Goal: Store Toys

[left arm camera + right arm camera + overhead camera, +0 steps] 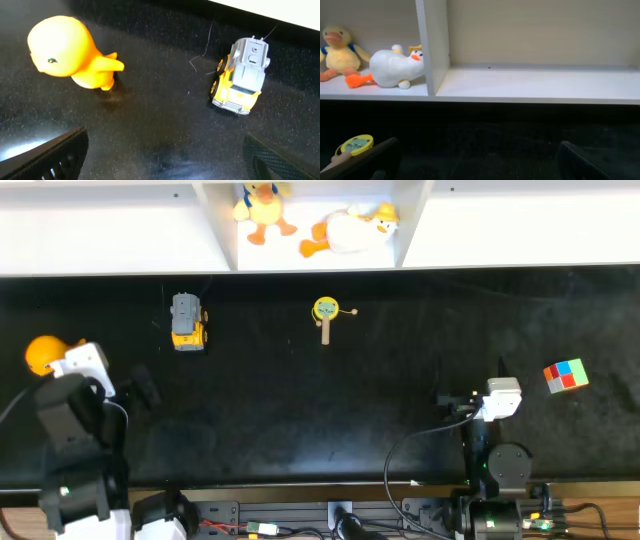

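The left tool [165, 135] hangs released, its two dark ribbed fingers spread wide, over the counter [300, 410] near its left edge. Two toys lie ahead of it, neither touching a finger. The orange toy [70, 52] sits close to the counter's left edge. The toy truck [241, 77] stands farther on toward the back edge, well apart from the orange toy. The right tool [479, 142] is also released, with a wide gap between its fingers, and it faces the shelf [535, 82] from the counter's right half. The rattle drum [355, 145] lies well away from its fingers, and the colour cube [565, 376] rests by the counter's right edge, apart from that arm.

The orange toy is a smooth, glossy, rounded body with a small dark eye and a stubby tail or beak sticking out. The truck has a yellow chassis, a grey boxy upper body and a pale front grille. The rattle drum is a flat yellow disc with a greenish face on a short wooden handle, lying close to the back edge near the middle. The cube shows square tiles of red, green, blue and white.

In the shelf's middle compartment, a fuzzy yellow duck plush [340, 52] sits upright. A white duck plush [395, 67] with orange feet lies on its side beside it. The shelf is plain white board, and the counter is dark and finely speckled.
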Robot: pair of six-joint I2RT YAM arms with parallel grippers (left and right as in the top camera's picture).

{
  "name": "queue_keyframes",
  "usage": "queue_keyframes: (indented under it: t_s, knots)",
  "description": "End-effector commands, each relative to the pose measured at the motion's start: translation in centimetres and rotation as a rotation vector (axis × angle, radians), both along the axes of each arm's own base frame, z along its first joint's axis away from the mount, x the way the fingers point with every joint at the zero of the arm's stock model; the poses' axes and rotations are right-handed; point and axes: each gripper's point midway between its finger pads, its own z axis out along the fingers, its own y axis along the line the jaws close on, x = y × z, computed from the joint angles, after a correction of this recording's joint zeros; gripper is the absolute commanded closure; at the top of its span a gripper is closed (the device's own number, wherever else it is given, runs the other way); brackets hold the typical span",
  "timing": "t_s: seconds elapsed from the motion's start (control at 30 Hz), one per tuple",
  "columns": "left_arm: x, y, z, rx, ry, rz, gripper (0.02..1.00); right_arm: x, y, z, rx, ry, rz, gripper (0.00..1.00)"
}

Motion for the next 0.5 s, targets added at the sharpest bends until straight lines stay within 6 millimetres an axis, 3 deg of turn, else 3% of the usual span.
queue_keyframes:
  t_s: [0.03,0.5]
  knots:
    - [1.4,0.2,1.4,0.000,-0.001,-0.024,0.020,0.0,0.2,-0.4,0.005,0.001,0.010,0.007]
    - [4.5,0.9,-1.0,-0.034,0.081,-0.034,0.020,0.0,0.2,-0.4,0.005,0.001,0.010,0.009]
